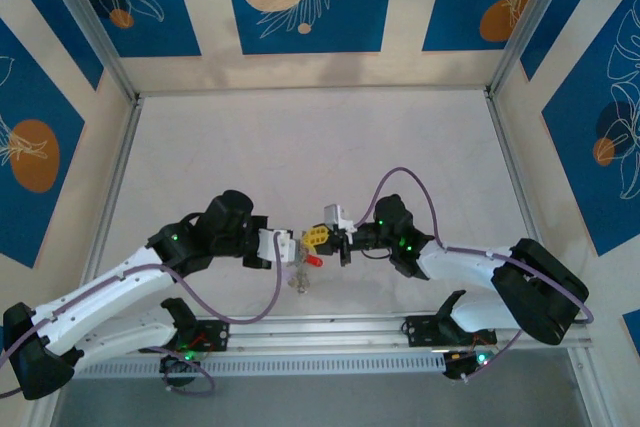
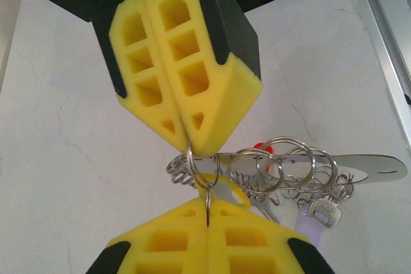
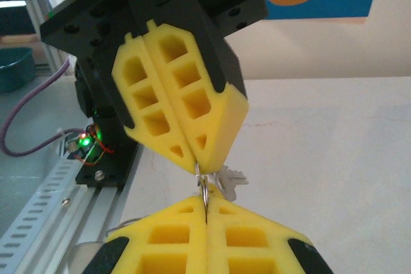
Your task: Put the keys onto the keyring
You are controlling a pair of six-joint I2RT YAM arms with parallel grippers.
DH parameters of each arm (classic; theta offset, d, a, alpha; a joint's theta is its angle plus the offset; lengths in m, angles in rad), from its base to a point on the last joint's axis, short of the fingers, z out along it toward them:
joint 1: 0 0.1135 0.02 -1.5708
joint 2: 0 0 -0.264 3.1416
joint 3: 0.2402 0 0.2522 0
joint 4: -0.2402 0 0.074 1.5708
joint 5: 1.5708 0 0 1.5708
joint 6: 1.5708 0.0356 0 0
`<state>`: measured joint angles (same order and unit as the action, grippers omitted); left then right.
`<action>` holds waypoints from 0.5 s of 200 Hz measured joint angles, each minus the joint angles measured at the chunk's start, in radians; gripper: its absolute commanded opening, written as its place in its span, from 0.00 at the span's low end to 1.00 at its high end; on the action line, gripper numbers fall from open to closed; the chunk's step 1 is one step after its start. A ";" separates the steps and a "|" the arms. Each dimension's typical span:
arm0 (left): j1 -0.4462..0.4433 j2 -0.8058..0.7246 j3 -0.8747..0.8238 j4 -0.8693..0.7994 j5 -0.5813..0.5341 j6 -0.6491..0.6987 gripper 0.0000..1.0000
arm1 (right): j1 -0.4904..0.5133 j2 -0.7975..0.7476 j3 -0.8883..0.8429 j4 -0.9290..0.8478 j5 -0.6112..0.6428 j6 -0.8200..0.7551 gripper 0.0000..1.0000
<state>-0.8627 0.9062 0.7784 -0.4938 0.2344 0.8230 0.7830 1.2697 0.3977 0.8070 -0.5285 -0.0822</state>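
Near: your left gripper (image 2: 209, 208) clenched on thin keyring (image 2: 196, 170) wire. Right gripper (image 2: 188, 144) clenched on same wire, tips nearly meeting. Uneven pull, and wire may slip free. Behind: keys (image 2: 321, 213) dangle among ring cluster (image 2: 282, 168), so snag likely. Table (image 2: 77, 158) below.

Robot lab test cell here: alu frame posts (image 1: 92, 35), blue leaf-print panels (image 1: 330, 7) round a pale worktop (image 1: 300, 137), 2 arm bases (image 1: 190, 337) bolted to alu rail (image 1: 330, 325) at near edge.
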 measured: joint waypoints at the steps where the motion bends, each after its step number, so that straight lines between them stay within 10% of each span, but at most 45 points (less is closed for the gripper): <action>1: 0.000 0.000 0.000 0.000 0.000 0.000 0.00 | 0.000 -0.002 0.001 -0.003 -0.001 -0.002 0.00; 100: -0.006 0.002 0.052 -0.056 0.027 0.065 0.00 | -0.042 -0.095 0.037 -0.307 -0.053 -0.199 0.28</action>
<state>-0.8692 0.9081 0.8303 -0.5495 0.2611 0.8879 0.7410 1.1748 0.4351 0.4999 -0.5812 -0.2810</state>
